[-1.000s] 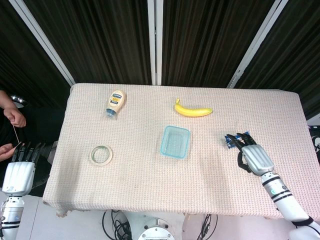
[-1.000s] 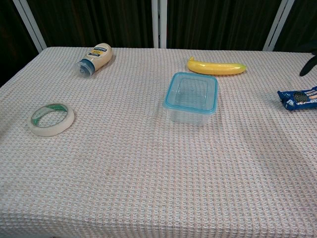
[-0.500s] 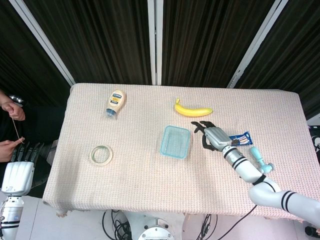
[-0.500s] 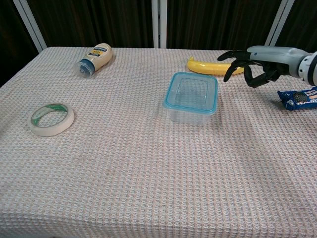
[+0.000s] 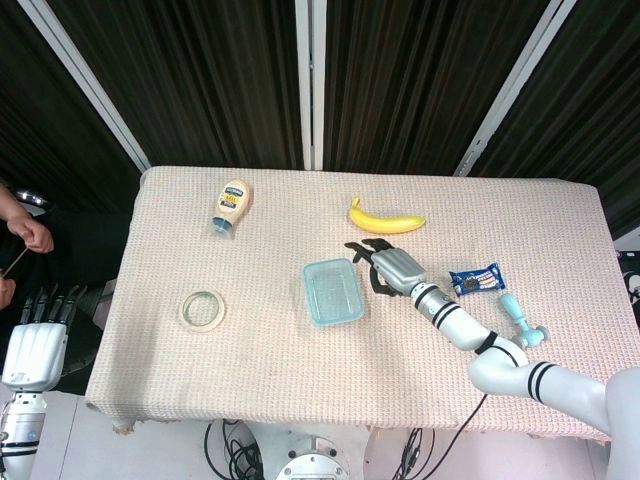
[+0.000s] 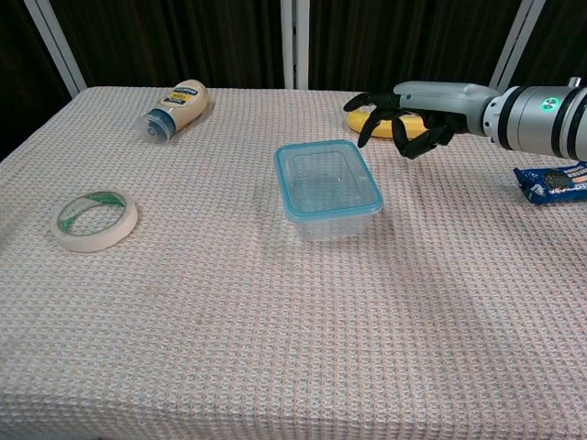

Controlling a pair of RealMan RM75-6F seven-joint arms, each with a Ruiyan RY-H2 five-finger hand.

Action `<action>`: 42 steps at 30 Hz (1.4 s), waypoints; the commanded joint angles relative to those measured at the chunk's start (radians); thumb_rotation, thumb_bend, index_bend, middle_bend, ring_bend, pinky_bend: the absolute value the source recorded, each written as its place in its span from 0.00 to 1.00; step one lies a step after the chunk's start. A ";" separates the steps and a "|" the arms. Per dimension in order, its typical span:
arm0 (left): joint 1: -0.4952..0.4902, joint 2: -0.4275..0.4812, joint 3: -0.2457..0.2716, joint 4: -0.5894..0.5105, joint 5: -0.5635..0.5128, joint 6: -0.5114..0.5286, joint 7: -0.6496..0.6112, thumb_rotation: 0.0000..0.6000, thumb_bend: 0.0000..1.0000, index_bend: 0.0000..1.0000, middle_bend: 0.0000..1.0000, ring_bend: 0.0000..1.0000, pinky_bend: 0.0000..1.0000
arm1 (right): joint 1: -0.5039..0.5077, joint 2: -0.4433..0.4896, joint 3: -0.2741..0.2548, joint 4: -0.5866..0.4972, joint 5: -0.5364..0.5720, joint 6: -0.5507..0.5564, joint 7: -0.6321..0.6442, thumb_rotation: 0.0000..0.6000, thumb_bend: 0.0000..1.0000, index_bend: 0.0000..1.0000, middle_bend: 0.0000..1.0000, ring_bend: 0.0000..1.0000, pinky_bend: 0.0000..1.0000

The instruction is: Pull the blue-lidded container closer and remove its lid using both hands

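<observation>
Sitting near the middle of the table (image 5: 560, 400), the blue-lidded container (image 5: 332, 291), lid in place, turned slightly askew to the table's edges. Lying clear of everything else, with bare woven cloth on its left, in front of it and all the way to the near edge.

Hovering just beside the container's right far corner, the right hand (image 5: 385, 268), fingers (image 6: 404, 145) spread and curling downward, gripping nothing. Showing a thin strip of cloth between fingertips and container rim in the head view; touching or not, hard to say. Reaching in from the right, with its arm stretching back over the table's near right part.

Lying just behind that hand, the banana (image 5: 385, 220), partly hidden by the hand in the chest view. Resting well right of the container, a blue snack packet (image 5: 476, 280), and nearer the right front, a light-blue tool (image 5: 518, 322) beside the arm.

Waiting well off to the left, a roll of tape (image 5: 202, 309), flat on the cloth. Lying on its side near the far left edge, a squeeze bottle (image 5: 230, 207), cap pointing toward the front.

Hanging off the table's left front corner, the left hand (image 5: 38, 340), fingers straight and close together, holding nothing, well apart from the container.
</observation>
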 commanded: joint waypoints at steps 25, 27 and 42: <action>0.027 -0.020 0.012 0.062 0.018 0.034 -0.078 1.00 0.00 0.11 0.10 0.00 0.01 | 0.218 -0.170 -0.018 -0.126 0.013 -0.043 -0.385 1.00 0.91 0.00 0.29 0.00 0.00; 0.030 -0.022 0.013 0.068 0.017 0.035 -0.085 1.00 0.00 0.11 0.10 0.00 0.01 | 0.217 -0.168 -0.032 -0.123 0.033 -0.043 -0.419 1.00 0.91 0.00 0.30 0.00 0.00; 0.021 -0.039 0.012 0.098 0.028 0.023 -0.109 1.00 0.00 0.11 0.10 0.00 0.01 | 0.058 0.103 -0.212 -0.389 0.153 0.119 -0.686 1.00 0.91 0.00 0.37 0.00 0.00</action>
